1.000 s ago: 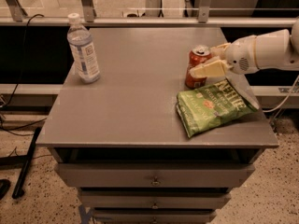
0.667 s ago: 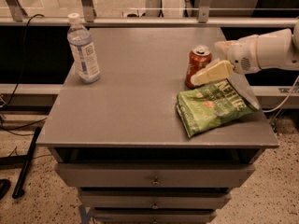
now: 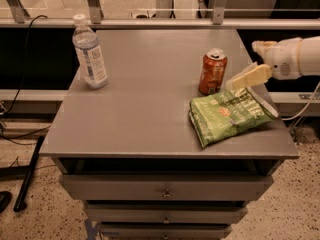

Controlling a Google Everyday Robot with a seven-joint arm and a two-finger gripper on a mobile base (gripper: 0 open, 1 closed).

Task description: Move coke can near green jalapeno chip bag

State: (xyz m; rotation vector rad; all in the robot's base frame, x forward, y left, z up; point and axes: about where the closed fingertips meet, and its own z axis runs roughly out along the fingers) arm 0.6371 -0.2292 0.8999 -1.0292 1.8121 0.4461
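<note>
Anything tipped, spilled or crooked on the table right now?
Nothing stands out. The coke can stands upright just behind the green jalapeno chip bag, which lies flat near the right edge of the table. The water bottle stands upright at the left, cap on. The pincer hangs just right of the can, over the bag's far edge.

floor — speckled terrazzo | grey drawer table, metal railing behind | end effector — over table's right edge
</note>
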